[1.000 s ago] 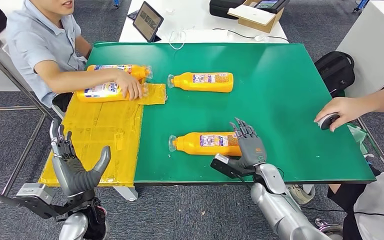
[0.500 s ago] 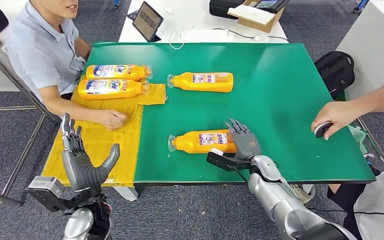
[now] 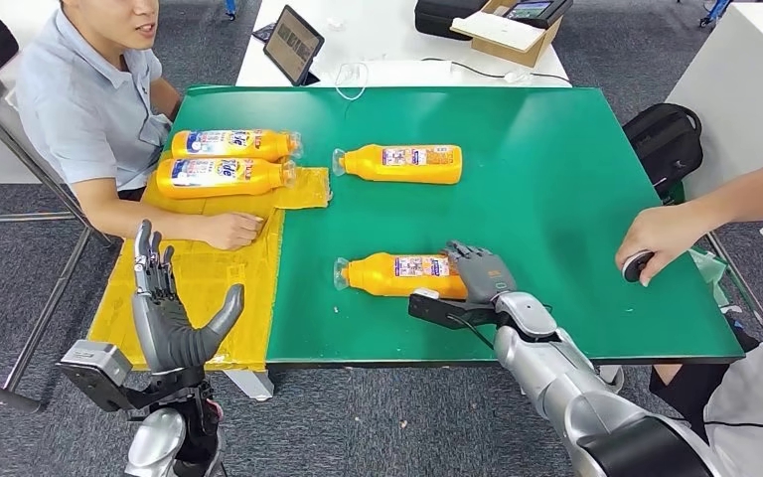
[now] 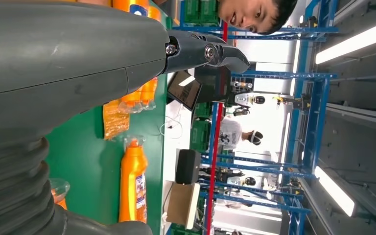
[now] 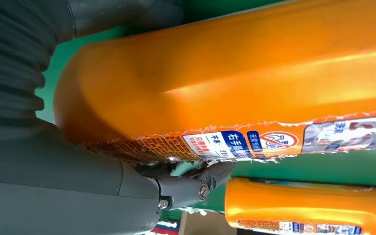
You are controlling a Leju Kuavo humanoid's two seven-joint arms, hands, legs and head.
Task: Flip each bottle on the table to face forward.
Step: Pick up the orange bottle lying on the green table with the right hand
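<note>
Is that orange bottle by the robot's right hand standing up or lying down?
Lying down. The orange plastic bottle rests on its side on the green table, neck pointing toward the yellow mat, with the right robot hand wrapped over its base end.

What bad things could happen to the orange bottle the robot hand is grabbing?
The right robot hand wraps just the bottom end of the near bottle, so the long neck end could swing or slip free as it turns. The bottle lies close to the table's front edge, so it might roll off. A person's hand rests on the yellow mat near the raised left robot hand, which could bump it.
</note>
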